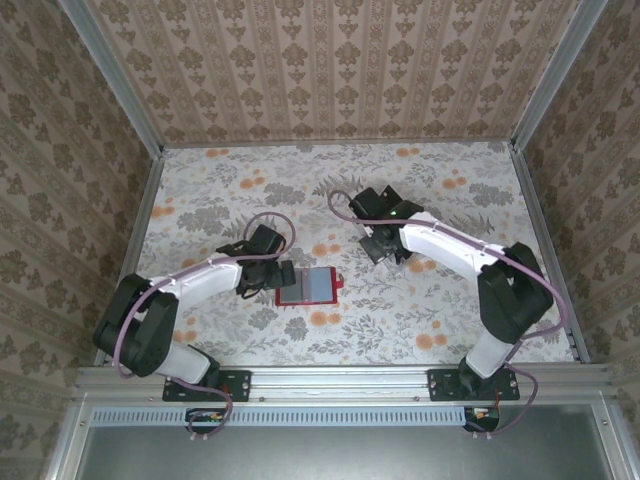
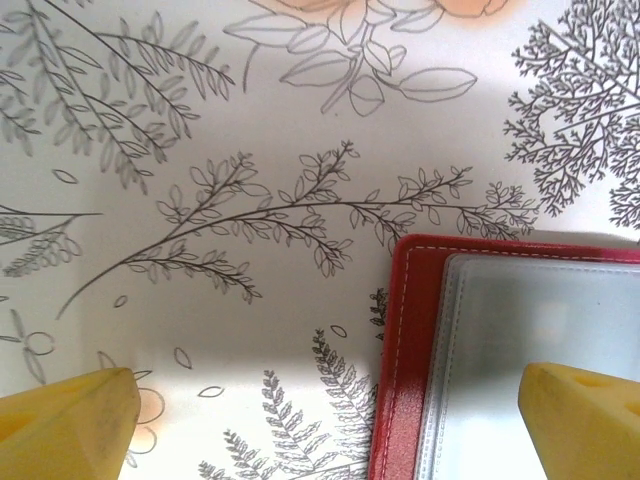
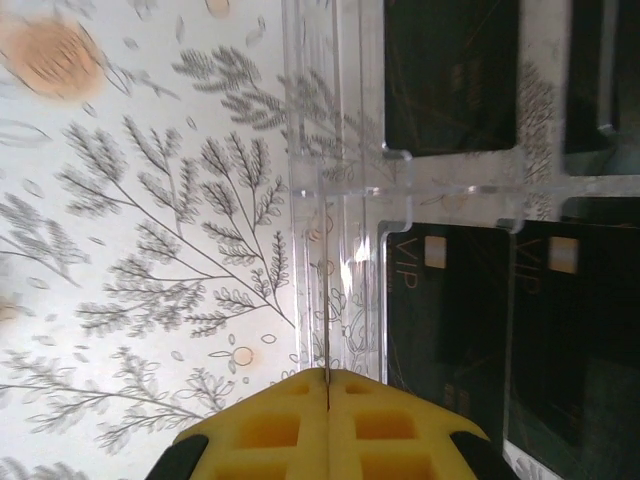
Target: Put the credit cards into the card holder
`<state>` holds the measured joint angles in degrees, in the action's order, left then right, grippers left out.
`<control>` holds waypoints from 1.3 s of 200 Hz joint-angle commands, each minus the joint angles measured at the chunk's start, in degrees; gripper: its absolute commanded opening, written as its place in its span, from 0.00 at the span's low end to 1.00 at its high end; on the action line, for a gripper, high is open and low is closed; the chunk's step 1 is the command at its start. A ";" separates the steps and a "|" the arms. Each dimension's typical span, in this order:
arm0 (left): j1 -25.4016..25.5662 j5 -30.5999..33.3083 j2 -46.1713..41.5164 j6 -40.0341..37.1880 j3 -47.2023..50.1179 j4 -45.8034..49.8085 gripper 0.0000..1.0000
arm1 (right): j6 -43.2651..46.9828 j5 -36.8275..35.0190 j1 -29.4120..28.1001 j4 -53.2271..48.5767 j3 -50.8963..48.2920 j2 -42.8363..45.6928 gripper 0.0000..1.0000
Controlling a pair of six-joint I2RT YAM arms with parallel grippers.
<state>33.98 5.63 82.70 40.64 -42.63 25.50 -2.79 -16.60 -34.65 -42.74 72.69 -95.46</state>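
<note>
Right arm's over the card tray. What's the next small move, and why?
Probably keep the right claw shut and carry its card toward the card holder. It is shut on a thin card, seen edge-on, and lines up with the wall of the clear tray rather than another card.

Table (image 1: 420, 320): one flat top under a pale covering printed with grey fern sprigs and orange blossoms. I list two items lying directly on it.

1. Card holder (image 1: 308, 286): red, lying flat and opened out near the middle of the table, towards the near side. It has a grey inner panel with stitched edges, a red border showing around the panel, and a small red tab at its right edge.

2. Clear plastic tray (image 3: 340, 190): to the right of the card holder and further back, apart from it. It is divided into compartments. Black cards (image 3: 450, 70) lie flat in the compartments; I cannot tell whether they rest on a tray floor or on the covering.
</note>
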 commanded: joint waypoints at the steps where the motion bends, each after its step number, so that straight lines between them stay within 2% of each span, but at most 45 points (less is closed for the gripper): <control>1: -0.49 0.77 -2.26 -2.43 -2.05 2.88 1.00 | -3.42 4.63 0.10 -1.04 2.33 5.26 0.00; 35: -0.34 0.96 -3.57 -3.55 -1.59 3.17 1.00 | -12.32 15.69 -0.58 5.62 -0.55 10.34 0.00; 52: -0.23 1.31 -4.03 -3.47 -0.84 3.09 1.00 | -20.04 21.16 -1.56 12.71 -4.13 11.77 0.00; 67: -0.14 1.62 -4.34 -3.29 -0.17 2.97 1.00 | -27.25 23.18 -3.75 19.96 -8.01 12.07 0.00; 92: 0.04 2.68 -4.67 -2.66 0.63 2.98 1.00 | -35.62 20.14 -9.00 27.87 -11.86 10.39 0.00; 127: 0.33 3.25 -4.83 -2.06 1.23 2.73 1.00 | -42.63 14.56 -14.51 34.30 -14.03 6.05 0.00; 183: 0.48 3.42 -4.83 -1.89 1.86 2.19 1.00 | -48.78 10.87 -17.76 37.37 -13.88 -0.51 0.00; 260: 0.56 3.34 -4.58 -1.71 1.94 1.75 1.00 | -51.70 6.77 -20.29 35.94 -14.94 -5.35 0.00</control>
<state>34.15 7.99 79.00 38.74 -41.21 26.94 -52.56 -6.20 -54.57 -6.22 59.11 -99.68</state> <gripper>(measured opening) 0.997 0.068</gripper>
